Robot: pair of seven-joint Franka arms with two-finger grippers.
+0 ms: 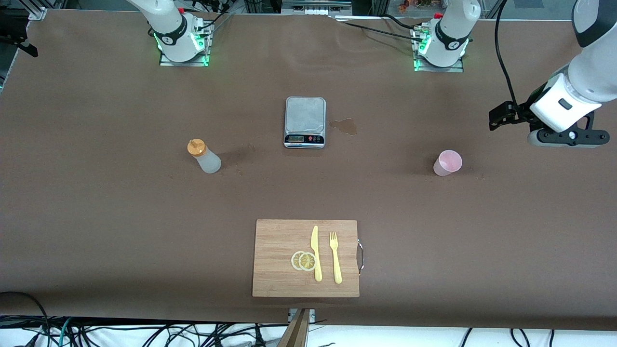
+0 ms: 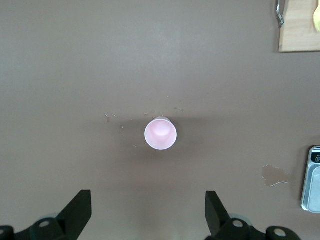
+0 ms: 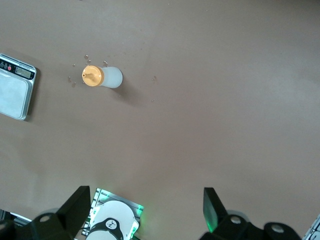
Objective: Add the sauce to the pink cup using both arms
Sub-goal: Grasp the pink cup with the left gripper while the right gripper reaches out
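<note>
One sauce bottle (image 1: 204,156) is standing upright at mid-left of the front frame, pink cup (image 1: 448,163) sitting at mid-right (kitchen scale (image 1: 305,122) between them, higher up). Left gripper (image 2: 148,215) is hovering over the cup, fingers spread, gripping nothing. Right gripper (image 3: 146,212) is hanging spread too, off to the side of its own base.

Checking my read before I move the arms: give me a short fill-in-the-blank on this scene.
1. The sauce bottle has an ____ cap.
2. The pink cup stands toward the ____ arm's end of the table.
3. The knife and fork lie on the ____.
4. The left gripper has its fingers ____.

Missing words: orange; left; cutting board; open
</note>
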